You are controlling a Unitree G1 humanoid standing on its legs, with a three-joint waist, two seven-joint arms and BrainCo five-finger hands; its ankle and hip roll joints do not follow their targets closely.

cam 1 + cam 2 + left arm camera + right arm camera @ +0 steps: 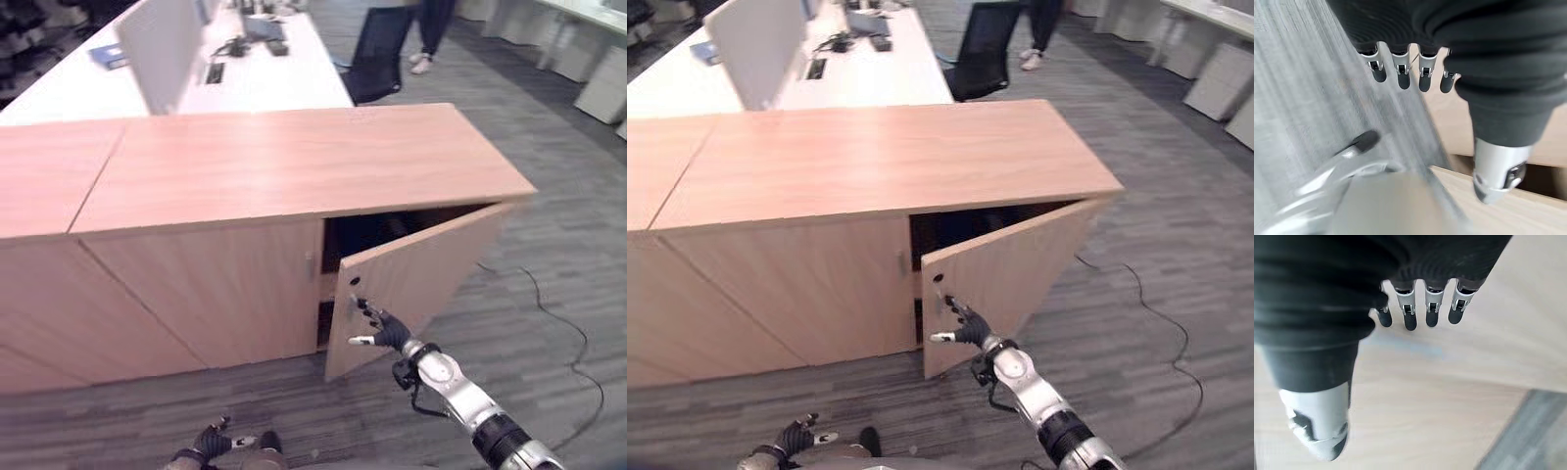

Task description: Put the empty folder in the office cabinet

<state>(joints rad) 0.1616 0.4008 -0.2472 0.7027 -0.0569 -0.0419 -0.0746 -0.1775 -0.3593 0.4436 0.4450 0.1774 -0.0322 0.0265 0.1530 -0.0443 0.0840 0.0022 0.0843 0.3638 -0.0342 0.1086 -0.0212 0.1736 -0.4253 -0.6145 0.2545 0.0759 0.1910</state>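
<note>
1. Cabinet door [416, 284] is seen partly open, swung out approx. halfway from the office cabinet [294, 166]; dark interior [377, 230] is exposed behind it, contents can't be made out.
2. Right hand [377, 328] is placed at the door's free edge, near the low handle; fingers are held fairly straight and spread, nothing is gripped. In the right wrist view, fingers [1410, 318] are seen extended over the wood panel, thumb apart – hand is open, empty.
3. Left hand [211, 443] is kept low by the floor at the bottom of the left eye view; in the left wrist view its fingers [1403, 76] are seen straight/relaxed, nothing held.
4. Folder: not identified w/ certainty. A blue flat item [108, 56] is seen on the white desk surface [265, 83] beyond the cabinet, well apart from both hands; whether it is the folder can't be told.
5. Progress, as judged: late stage. Door closing is underway; folder isn't in either hand, isn't seen in the cabinet.
6. Left to do (est.): door to be pushed shut.
7. A black chair [377, 54] and a person's legs [426, 29] are noted far off, not involved.
</note>
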